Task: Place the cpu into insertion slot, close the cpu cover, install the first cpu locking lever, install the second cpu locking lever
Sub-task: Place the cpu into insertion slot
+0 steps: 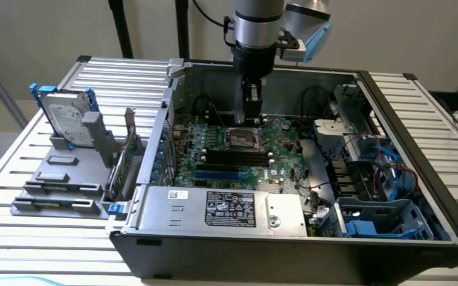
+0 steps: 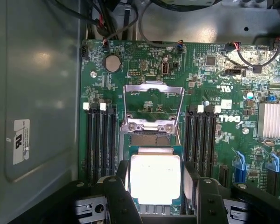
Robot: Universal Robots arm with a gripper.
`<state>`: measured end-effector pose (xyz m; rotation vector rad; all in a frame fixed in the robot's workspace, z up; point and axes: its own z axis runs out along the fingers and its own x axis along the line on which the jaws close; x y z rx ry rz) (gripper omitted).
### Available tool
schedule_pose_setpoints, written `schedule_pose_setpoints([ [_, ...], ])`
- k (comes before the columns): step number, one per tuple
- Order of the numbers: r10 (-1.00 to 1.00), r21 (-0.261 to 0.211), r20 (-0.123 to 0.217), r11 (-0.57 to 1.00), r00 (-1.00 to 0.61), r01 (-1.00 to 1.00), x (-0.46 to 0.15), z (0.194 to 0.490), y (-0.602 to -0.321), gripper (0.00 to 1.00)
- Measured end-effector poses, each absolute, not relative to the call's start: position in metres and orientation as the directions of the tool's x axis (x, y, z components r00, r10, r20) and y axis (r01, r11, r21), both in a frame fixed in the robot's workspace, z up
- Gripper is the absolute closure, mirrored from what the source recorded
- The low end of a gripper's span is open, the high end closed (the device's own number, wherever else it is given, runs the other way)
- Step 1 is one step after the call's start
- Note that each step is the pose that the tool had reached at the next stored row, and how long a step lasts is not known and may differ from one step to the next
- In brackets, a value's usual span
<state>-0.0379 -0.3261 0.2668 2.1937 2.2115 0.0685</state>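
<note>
Hand [image 2: 157, 198] grips cpu [image 2: 155, 177] — cover [image 2: 147, 125] open.

Silvery cpu [image 2: 155, 179] flat over insertion slot [image 2: 149, 139], cpu cover [image 2: 151, 124] raised open

Open PC case [image 1: 293, 259]: power supply [image 1: 221, 208] inside along its front wall; hard drive [image 1: 64, 122] outside, exterior view's left.

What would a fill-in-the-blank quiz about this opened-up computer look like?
1. The hand is shut on the ____.
2. The cpu cover stands ____, not closed.
3. Long black memory slots lie on ____ sides of the insertion slot.
Missing words: cpu; open; both.
</note>
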Motion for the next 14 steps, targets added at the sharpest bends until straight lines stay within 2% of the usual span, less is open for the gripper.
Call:
schedule_pose_setpoints([
  [14,1.0,0.047,0.013,0.008,-0.008,0.999,-0.037,0.242,-0.333,0.46],
])
